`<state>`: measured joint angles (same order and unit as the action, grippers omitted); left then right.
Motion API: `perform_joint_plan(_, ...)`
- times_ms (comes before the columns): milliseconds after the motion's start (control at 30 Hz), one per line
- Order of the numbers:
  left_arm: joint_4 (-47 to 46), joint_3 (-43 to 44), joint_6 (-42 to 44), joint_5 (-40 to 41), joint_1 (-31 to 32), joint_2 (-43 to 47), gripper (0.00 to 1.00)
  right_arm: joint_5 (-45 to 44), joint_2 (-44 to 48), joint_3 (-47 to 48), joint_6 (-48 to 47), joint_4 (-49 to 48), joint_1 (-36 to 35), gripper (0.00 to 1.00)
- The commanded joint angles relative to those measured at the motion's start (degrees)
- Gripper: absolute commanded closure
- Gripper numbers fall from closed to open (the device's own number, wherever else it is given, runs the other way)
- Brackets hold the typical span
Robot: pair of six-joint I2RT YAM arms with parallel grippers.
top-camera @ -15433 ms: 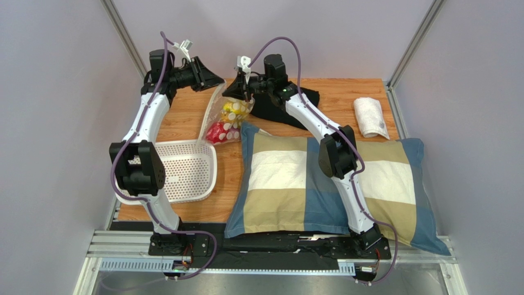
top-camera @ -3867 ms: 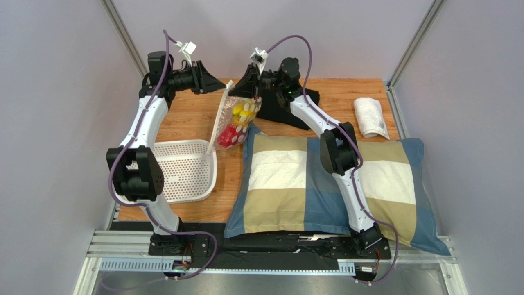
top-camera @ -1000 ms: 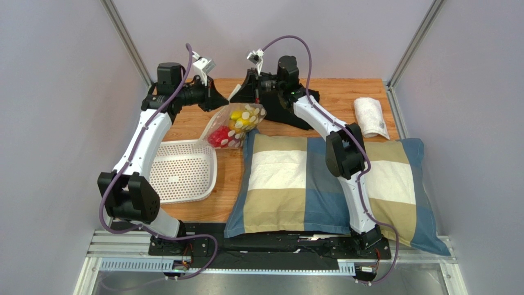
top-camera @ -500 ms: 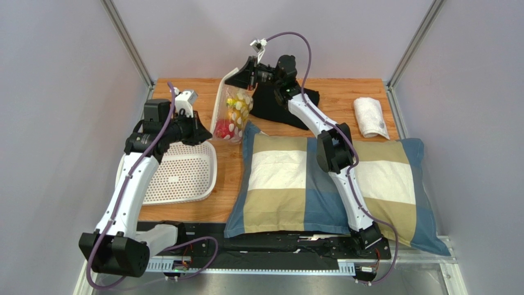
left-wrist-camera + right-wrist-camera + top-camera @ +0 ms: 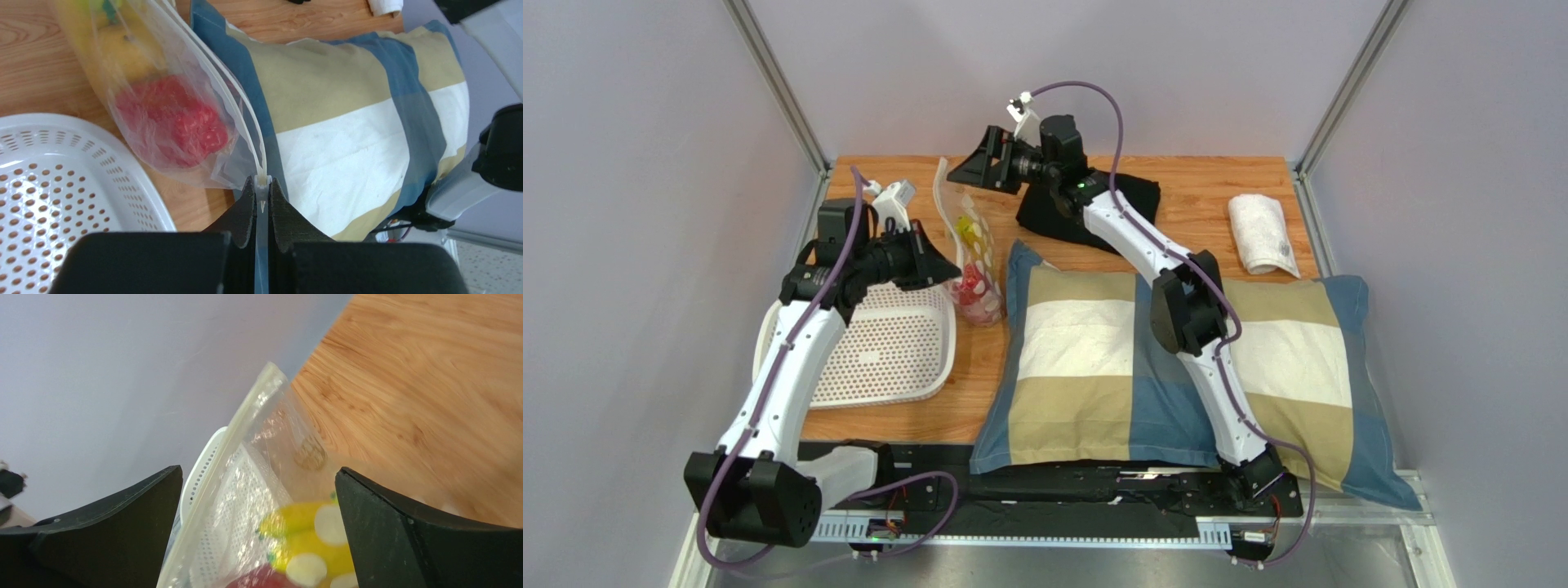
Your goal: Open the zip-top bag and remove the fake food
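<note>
right fingers (image 5: 979,159), upper centre, just spread and released the zip-top bag (image 5: 202,79); my left fingers (image 5: 253,195) now clench its zip edge, fake food (image 5: 166,122) still inside.

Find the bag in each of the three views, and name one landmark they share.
Top external: bag left of centre, between tray and pillow.
Left wrist: bag upper left, edge pinched in the left gripper.
Right wrist: bag lower centre, inside the open right gripper.
Shared landmark: the wooden table, seen in all three.
</note>
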<state>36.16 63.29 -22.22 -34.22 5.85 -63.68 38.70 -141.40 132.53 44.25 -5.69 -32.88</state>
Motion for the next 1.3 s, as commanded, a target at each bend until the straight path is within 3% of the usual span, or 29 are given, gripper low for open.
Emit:
perform_joint_plan(0, -5.66, 3.07, -4.68, -2.43, -0.05, -2.15, 1.0, -12.33, 12.97, 4.65, -3.62, 28.78, 0.8, 0.0)
perform_joint_plan(33, -5.58, 3.24, -4.76, -2.35, 0.04, -2.32, 1.0, -13.55, 14.39, 5.28, -4.86, 36.2, 0.72, 0.0)
perform_joint_plan(133, -5.84, 3.6, -4.94, -3.84, 0.39, -2.33, 1.0, -21.36, 19.75, 4.06, -8.56, 45.22, 0.02, 0.0)
perform_joint_plan(367, -9.61, 0.96, -8.01, -4.81, 1.27, -2.23, 1.0, -22.97, 23.54, -1.66, -16.13, 46.39, -6.48, 0.14)
perform_joint_plan(500, -10.14, 0.35, -8.54, -3.75, 2.33, -2.94, 1.0, -21.12, 20.21, 1.14, -17.18, 47.52, -8.33, 0.38)
perform_joint_plan(567, -10.41, -0.35, -8.54, -3.05, 2.41, -2.94, 1.0, -21.29, 17.92, 3.52, -19.02, 48.93, -9.47, 0.32)
perform_joint_plan(600, -10.41, -0.53, -8.54, -2.96, 2.41, -3.03, 1.0, -21.9, 17.57, 3.53, -19.55, 49.63, -9.91, 0.23)
perform_joint_plan(667, -10.76, -0.88, -8.72, -3.22, 2.59, -3.2, 1.0, -22.87, 17.22, 2.65, -20.34, 49.11, -10.27, 0.23)
perform_joint_plan(967, -9.97, -1.06, -7.93, -3.93, 2.85, -2.76, 1.0, -25.86, 14.14, 5.1, -20.26, 49.55, -10.45, 0.37)
perform_joint_plan(1267, -9.09, -1.68, -6.79, -4.63, 2.94, -2.68, 1.0, -26.31, 13.0, 6.86, -19.82, 48.41, -10.36, 0.39)
